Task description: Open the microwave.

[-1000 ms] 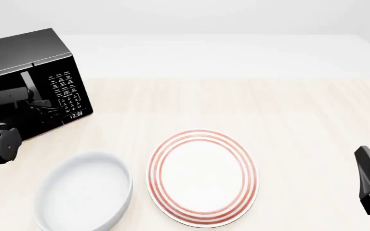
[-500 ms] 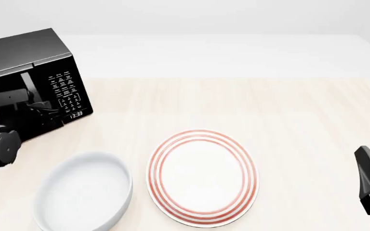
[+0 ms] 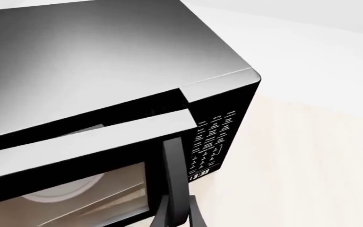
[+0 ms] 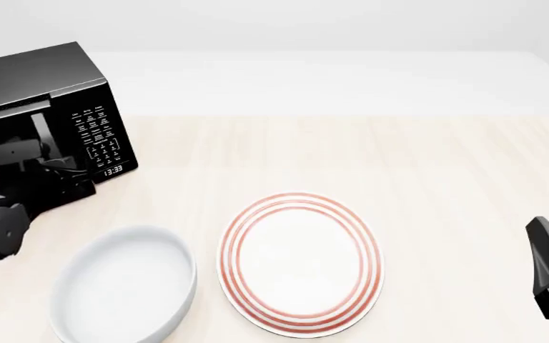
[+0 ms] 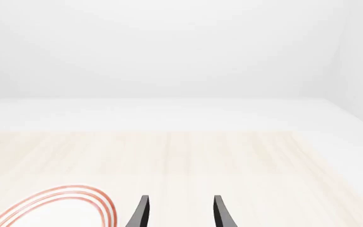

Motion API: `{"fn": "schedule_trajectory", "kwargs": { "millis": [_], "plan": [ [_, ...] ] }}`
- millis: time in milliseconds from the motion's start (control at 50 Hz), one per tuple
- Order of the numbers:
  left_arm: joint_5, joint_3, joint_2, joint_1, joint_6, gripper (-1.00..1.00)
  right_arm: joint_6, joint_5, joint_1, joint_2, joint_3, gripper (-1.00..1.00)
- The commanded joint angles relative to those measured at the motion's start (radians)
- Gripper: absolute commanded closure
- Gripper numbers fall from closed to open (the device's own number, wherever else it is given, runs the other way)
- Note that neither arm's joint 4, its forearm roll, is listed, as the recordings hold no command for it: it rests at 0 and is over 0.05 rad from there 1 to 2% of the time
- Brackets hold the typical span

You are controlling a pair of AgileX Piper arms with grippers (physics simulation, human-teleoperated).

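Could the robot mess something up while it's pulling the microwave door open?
Maybe. The left pincer is hooked on the door handle, and the door is only cracked open. The grip looks thin, so it might slip off. Pulling hard could also drag the whole microwave, which sits near the table's left side. As the door swings wider, it or the arm might bump the white bowl just in front.

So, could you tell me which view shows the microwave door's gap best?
The left wrist view: the microwave fills it, door ajar. The front view shows it small, partly behind the left arm; the right wrist view barely catches it.
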State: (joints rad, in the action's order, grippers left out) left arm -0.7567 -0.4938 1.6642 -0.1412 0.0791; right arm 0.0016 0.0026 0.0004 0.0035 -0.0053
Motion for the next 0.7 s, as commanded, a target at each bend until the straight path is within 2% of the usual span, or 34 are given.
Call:
{"fn": "schedule_trajectory", "kwargs": {
  "millis": [20, 700],
  "plan": [
    [-0.033, 0.004, -0.057, 0.046, 0.025, 1.00, 0.000, 0.000, 0.000, 0.000, 0.000, -1.00],
    [-0.078, 0.082, -0.133, 0.089, 0.024, 1.00, 0.000, 0.000, 0.000, 0.000, 0.000, -1.00]
  ]
}}
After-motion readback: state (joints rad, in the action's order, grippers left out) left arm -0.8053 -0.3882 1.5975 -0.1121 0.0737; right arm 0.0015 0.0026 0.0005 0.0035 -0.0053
